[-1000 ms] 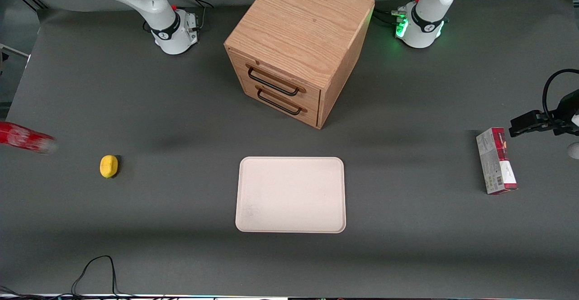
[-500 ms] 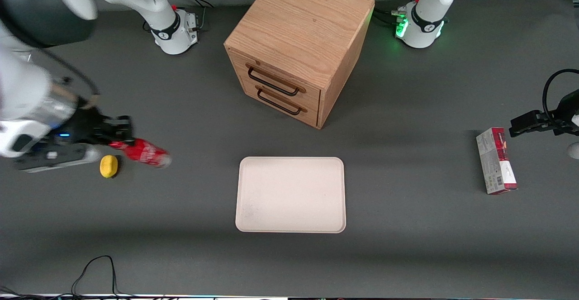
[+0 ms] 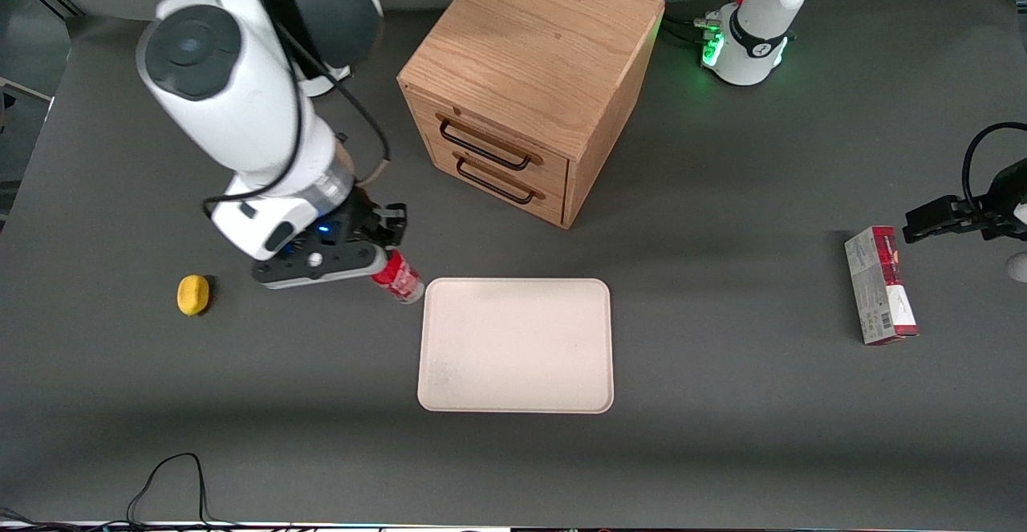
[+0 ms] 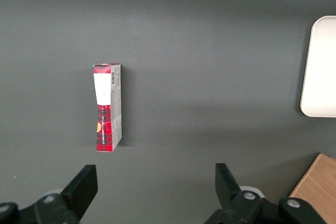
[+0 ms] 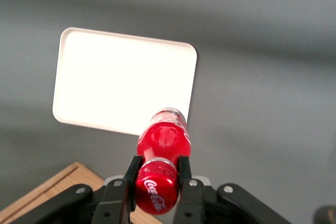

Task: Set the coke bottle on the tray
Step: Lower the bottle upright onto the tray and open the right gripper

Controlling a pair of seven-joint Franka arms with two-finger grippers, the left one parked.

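Observation:
My right gripper (image 3: 385,249) is shut on the cap end of the coke bottle (image 3: 399,277), a slim red bottle with white script. It hangs in the air, clear base tilted down toward the tray's nearest corner. The cream-white tray (image 3: 515,345) lies flat on the grey table, nearer the front camera than the wooden cabinet. In the right wrist view the coke bottle (image 5: 164,140) sits between my two black fingers (image 5: 132,169), with the gripper (image 5: 157,167) just outside the edge of the tray (image 5: 121,87).
A wooden two-drawer cabinet (image 3: 529,83) stands farther from the front camera than the tray. A yellow lemon (image 3: 192,294) lies toward the working arm's end of the table. A red-and-grey carton (image 3: 880,285) lies toward the parked arm's end, also visible as the carton (image 4: 107,106).
My right arm has swept in from the working arm's end of the table, carrying the coke bottle past the lemon to the tray's corner.

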